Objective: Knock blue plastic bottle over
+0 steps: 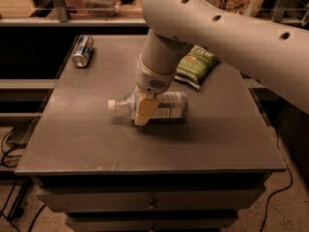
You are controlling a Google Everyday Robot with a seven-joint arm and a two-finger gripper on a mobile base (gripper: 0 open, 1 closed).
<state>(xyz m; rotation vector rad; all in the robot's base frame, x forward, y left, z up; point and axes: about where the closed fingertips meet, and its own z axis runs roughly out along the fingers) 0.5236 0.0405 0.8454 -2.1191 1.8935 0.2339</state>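
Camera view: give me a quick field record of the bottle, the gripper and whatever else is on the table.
blue plastic bottle: lying on its side near the table's middle, white cap pointing left
gripper: low at the bottle's middle, crossing in front of it in this view
drink can: on its side, far left corner
chip bag: green, just behind the bottle, to the right
table: dark grey top, drawers below
task state: bottle is down
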